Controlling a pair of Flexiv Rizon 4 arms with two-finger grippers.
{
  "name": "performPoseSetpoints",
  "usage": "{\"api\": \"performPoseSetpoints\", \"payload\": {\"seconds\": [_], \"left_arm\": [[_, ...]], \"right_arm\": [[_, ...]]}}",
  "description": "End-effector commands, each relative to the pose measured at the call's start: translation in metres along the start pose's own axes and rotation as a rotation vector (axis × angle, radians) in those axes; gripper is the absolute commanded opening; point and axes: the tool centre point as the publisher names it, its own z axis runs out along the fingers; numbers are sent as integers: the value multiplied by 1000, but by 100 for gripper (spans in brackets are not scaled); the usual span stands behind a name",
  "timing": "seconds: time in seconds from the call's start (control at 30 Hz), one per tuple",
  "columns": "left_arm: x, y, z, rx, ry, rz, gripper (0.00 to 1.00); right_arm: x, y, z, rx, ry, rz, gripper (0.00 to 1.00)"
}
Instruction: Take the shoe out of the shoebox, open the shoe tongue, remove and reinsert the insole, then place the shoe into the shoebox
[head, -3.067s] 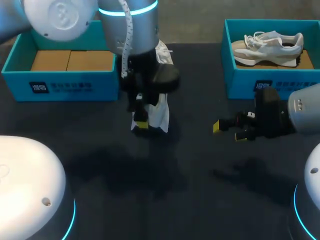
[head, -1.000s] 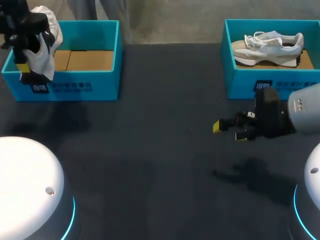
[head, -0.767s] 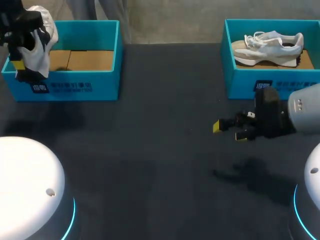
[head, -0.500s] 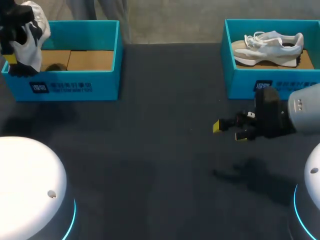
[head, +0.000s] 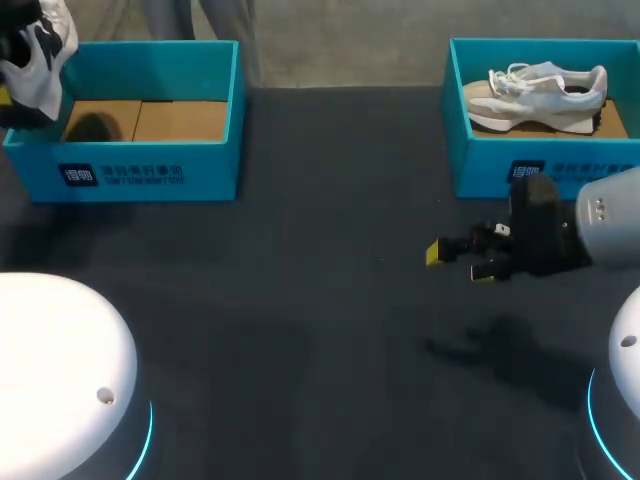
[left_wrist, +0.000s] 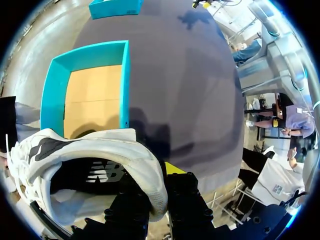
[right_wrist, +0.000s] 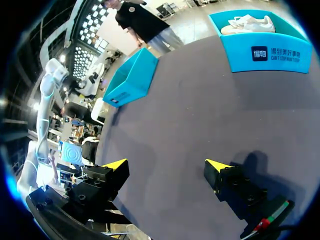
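Observation:
A white shoe with dark markings (head: 38, 52) hangs over the far left corner of the left teal shoebox (head: 150, 172), held by my left gripper (head: 6, 92), which is mostly cut off at the view's edge. In the left wrist view the left gripper (left_wrist: 159, 192) is shut on the shoe's (left_wrist: 85, 155) side wall, with the open cardboard-floored shoebox (left_wrist: 60, 75) below and ahead. My right gripper (head: 456, 262) hovers open and empty over the table in front of the right shoebox (head: 480, 165). The right wrist view shows the right gripper (right_wrist: 167, 166) with its yellow tips wide apart.
The right shoebox (right_wrist: 270, 50) holds a second white shoe (head: 545, 92) sitting upright on its sole. The left shoebox (right_wrist: 131, 76) shows far ahead of the right gripper. Dark table (head: 320, 300) stretches between the two boxes.
My left arm has carried the shoe leftward and farther back, from the middle of the table to the view's far left corner. The right arm has not moved.

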Motion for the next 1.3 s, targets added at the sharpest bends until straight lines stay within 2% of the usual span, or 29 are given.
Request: {"api": "performPoseSetpoints", "payload": {"seconds": [0.03, 0.63, 1.3], "left_arm": [[-17, 5, -2, 0, 19, 0, 0], [-52, 10, 6, -8, 14, -16, 0], [-52, 10, 6, -1, 7, -23, 0]], "right_arm": [[2, -1, 2, -4, -5, 2, 100], [2, -1, 2, -4, -5, 2, 100], [2, -1, 2, -4, -5, 2, 100]]}}
